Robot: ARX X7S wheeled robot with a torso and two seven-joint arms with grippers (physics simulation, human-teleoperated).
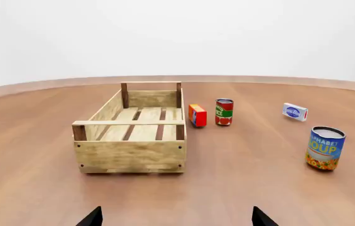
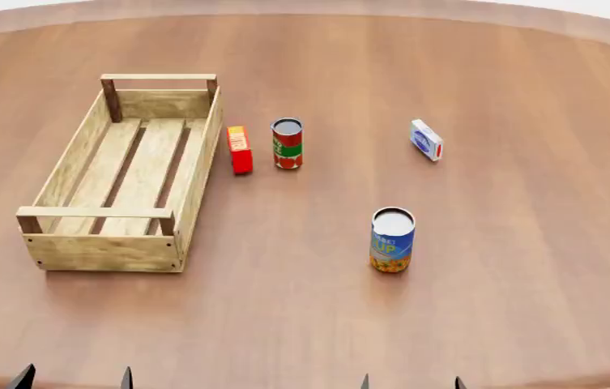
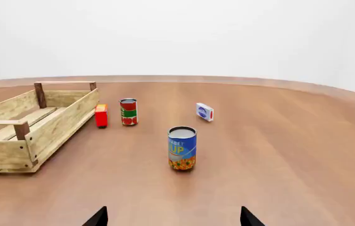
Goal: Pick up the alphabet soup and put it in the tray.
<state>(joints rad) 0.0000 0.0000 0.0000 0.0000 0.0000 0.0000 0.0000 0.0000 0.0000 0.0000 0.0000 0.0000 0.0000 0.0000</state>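
The alphabet soup can (image 2: 392, 240), blue above and yellow-orange below with a silver top, stands upright on the wooden table; it also shows in the right wrist view (image 3: 182, 148) and the left wrist view (image 1: 325, 147). The tray (image 2: 121, 174), a pale slatted crate with darker corner posts, lies empty to the left; it also shows in the left wrist view (image 1: 131, 126) and the right wrist view (image 3: 26, 123). My left gripper (image 2: 74, 378) and right gripper (image 2: 411, 382) are open and empty at the near edge, well short of the can. In the wrist views only the fingertips (image 1: 94, 217) (image 3: 98, 217) show.
A red and green can (image 2: 287, 143) and a small red box (image 2: 240, 149) stand just right of the tray's far end. A white and blue box (image 2: 426, 139) lies further right. The table's far edge (image 2: 316, 6) curves at the back.
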